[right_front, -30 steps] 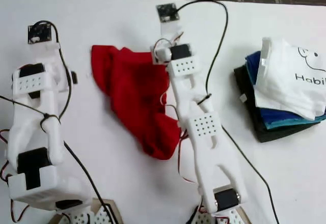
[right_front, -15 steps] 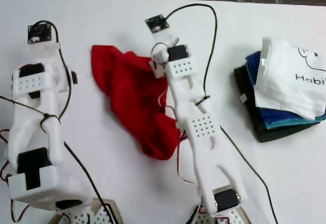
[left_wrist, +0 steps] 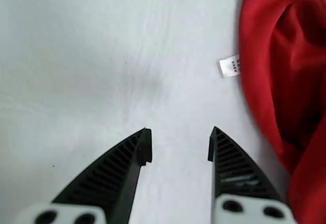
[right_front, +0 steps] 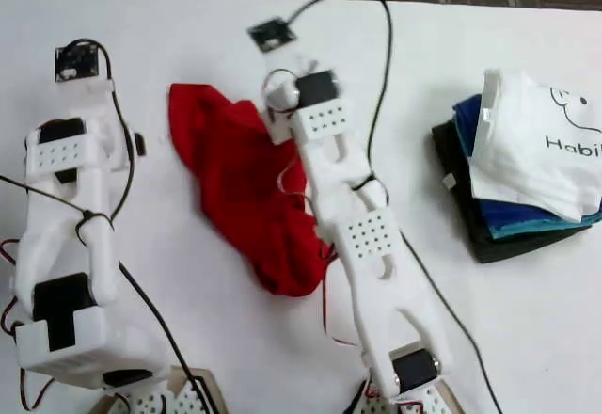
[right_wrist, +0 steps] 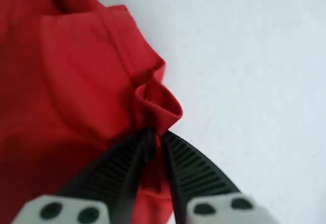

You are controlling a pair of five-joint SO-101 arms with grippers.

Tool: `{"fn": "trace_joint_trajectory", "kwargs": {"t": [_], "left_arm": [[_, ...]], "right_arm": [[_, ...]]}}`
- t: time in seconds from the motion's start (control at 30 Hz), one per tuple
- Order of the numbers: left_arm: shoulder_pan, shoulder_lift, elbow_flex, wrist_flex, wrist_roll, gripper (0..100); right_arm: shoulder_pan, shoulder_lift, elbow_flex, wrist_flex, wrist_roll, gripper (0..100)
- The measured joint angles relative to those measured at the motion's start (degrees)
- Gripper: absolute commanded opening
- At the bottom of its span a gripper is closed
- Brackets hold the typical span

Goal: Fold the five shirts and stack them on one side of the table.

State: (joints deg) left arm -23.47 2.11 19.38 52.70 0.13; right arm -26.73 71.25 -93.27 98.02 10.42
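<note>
Looking at the red shirt (right_front: 246, 198), where does it lie?

Crumpled and unfolded on the white worktop (right_front: 188, 38), between the two arms. In the high view it runs from a broad end toward the far edge down to a narrower end near the arm bases.

And the right arm (right_front: 367, 235)?

It stretches out along the shirt's edge on the side facing the stack, partly over the cloth. In its wrist view the right arm's jaws are together, clamped on a puckered bit of hem of the red shirt (right_wrist: 66, 81), with bare worktop just beyond the fold.

What of the left arm (right_front: 66, 207)?

It sits at the other side of the shirt. The left arm's jaws stand apart with nothing between them, above bare worktop. The red cloth (left_wrist: 285, 56) is just beside them, not touching, and a small white label (left_wrist: 230, 66) pokes out from its edge.

And the other shirts?

Folded and stacked (right_front: 508, 226) at the side of the worktop beyond the right arm, well apart from the red one. A white shirt (right_front: 527, 151) is on top, blue (right_front: 467, 118) and teal (right_front: 527, 228) layers show under it, and a dark one (right_front: 454, 183) is at the bottom. The pile is a little uneven, the white one shifted off the dark one's edge.
</note>
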Motion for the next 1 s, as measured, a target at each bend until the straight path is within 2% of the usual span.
{"fn": "trace_joint_trajectory", "kwargs": {"t": [0.17, 0.4, 0.53, 0.7, 0.87, 1.0], "left_arm": [[0.9, 0.0, 3.6, -4.6, 0.0, 20], [1.8, 0.0, 4.1, -5.9, 0.0, 20], [1.6, 0.0, 4.1, -5.9, 0.0, 20], [1.7, 0.0, 4.1, -5.9, 0.0, 20], [1.8, 0.0, 4.1, -5.9, 0.0, 20], [1.6, 0.0, 4.1, -5.9, 0.0, 20]], "right_arm": [[-3.5, -5.2, 0.0, 0.1, 0.4, 2.1], [-3.2, -13.6, 0.5, 0.3, 0.4, 2.0], [-2.8, -22.0, 5.8, 0.3, 0.4, 2.0], [-3.6, -35.8, 21.5, 0.4, 0.4, 2.1], [-4.7, -51.6, 45.6, 0.3, 0.4, 2.1], [-4.7, -62.2, 65.1, -5.1, 0.4, 2.1]]}}
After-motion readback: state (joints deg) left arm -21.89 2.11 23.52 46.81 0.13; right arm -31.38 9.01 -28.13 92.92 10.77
